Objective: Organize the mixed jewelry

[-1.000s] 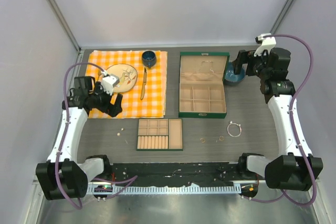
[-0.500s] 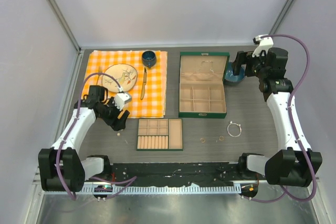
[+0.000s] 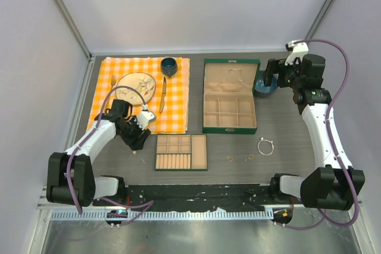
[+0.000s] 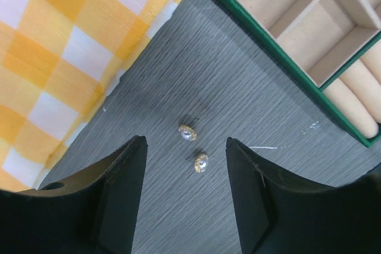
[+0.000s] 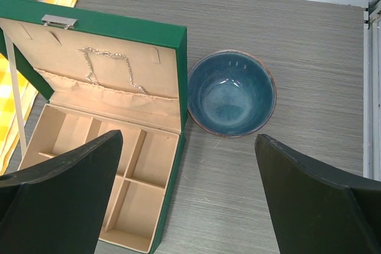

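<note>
Two pearl studs lie on the dark table between the open fingers of my left gripper, which touch neither. From above, the left gripper hangs low just left of the tan compartment tray. A thin silver bracelet loop and two small gold rings lie on the table right of the tray. My right gripper stands open and empty above the table, near the blue bowl and the open green jewelry box.
A fine chain hangs in the box lid. The orange checked cloth at the back left carries a plate, a knife and a dark cup. The tray's green rim is just right of the studs.
My left arm has swung from over the cloth down and right to the table beside the tray, above the studs, and its jaws have narrowed. The right arm has barely moved.
</note>
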Motion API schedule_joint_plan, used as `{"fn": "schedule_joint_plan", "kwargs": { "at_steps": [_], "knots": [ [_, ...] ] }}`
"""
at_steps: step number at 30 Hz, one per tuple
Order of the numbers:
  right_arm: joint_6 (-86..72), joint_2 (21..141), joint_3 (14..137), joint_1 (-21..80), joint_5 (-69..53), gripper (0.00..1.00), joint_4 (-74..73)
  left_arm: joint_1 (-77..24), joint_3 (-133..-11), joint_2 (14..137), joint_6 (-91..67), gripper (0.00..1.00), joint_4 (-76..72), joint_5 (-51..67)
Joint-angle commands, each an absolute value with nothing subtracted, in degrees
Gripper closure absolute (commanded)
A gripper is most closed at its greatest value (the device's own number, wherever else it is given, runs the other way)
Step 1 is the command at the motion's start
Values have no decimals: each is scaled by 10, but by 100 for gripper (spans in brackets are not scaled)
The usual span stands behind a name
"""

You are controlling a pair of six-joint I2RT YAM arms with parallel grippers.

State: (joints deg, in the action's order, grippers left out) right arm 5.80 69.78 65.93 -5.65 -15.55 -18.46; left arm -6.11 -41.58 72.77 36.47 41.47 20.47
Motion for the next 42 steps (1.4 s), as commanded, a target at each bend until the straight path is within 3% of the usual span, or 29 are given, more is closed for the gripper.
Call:
{"fn": "schedule_joint_plan", "kwargs": {
  "at_steps": [1,22,36,39,40,42],
  "knots": [
    [65,700,663,-56,-149,0,-168,-75,-401,743,364,41,375,170],
    [70,706,664,-56,-147,0,-171,-128,-387,765,352,48,349,120],
    [74,715,667,-56,-144,0,-175,-150,-364,751,352,66,359,84],
    [74,714,668,-56,-145,0,-177,-150,-368,750,350,73,359,87],
    [74,715,667,-56,-143,1,-177,-151,-371,749,349,83,359,89],
    [75,715,667,-56,-143,0,-177,-153,-385,750,339,92,369,94]
  ]
}}
